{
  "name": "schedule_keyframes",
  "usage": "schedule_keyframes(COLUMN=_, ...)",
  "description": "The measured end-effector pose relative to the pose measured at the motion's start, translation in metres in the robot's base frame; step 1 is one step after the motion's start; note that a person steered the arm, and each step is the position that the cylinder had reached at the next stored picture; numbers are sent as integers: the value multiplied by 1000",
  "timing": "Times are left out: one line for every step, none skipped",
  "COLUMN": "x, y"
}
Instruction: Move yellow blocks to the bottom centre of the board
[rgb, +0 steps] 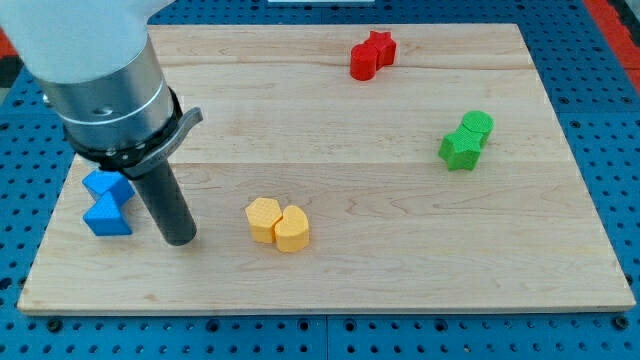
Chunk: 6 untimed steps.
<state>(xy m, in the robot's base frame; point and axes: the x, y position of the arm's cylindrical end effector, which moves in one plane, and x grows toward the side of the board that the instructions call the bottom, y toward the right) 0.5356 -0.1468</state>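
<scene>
Two yellow blocks are seen on the wooden board (420, 250), side by side and touching each other: a yellow hexagonal block (263, 219) and, at about 4 o'clock from it, a yellow rounded block (292, 229). This pair is placed in the lower half of the board, a little toward the view's left of the centre line, and apart from the bottom edge.

My tip (180, 240) is set down on the board at about 9 o'clock from the yellow pair, near it but not touching. No block is pressed by the tip at this moment; as the arm ends in a plain rod, nothing is held by it.

At 9 o'clock from the tip, just beside the rod, two blue blocks (106, 201) of angular shape are found, stacked close together near the view's left edge of the board. At about 1 o'clock from the yellow pair, well apart, a red block (372, 55) of star-like shape is located near the view's top. At about 2 o'clock, two green blocks (466, 139) are touching each other near the view's right side.
</scene>
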Motion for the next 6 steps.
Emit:
schedule_keyframes(x=-6, y=42)
schedule_keyframes(x=-6, y=60)
schedule_keyframes(x=-6, y=78)
schedule_keyframes(x=-4, y=118)
schedule_keyframes(x=17, y=123)
schedule_keyframes(x=20, y=125)
